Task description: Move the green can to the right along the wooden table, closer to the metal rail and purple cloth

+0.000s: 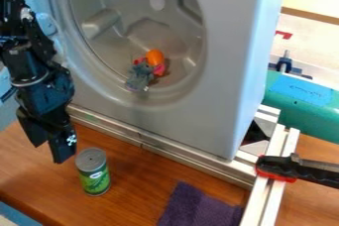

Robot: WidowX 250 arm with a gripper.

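Note:
The black gripper (49, 150) hangs at the left over the wooden table, its two fingertips apart with nothing between them. Just right of and below it, a can (94, 171) with a green label and grey lid stands upright; I see no contact. Inside the round opening of a grey washer- or dryer-like machine lie a grey plush toy (140, 77), an orange object (155, 57) and something pink-red (159, 69), bunched together. A purple cloth (198, 207) lies on the table at the bottom edge.
The grey machine (228, 71) rises behind the table (139, 185), with a metal rail (165, 151) along its base. At the right are a black and red clamp (291, 169), upright-running white rails (268, 190) and a teal cylinder-like object (308, 116) bearing blue tape.

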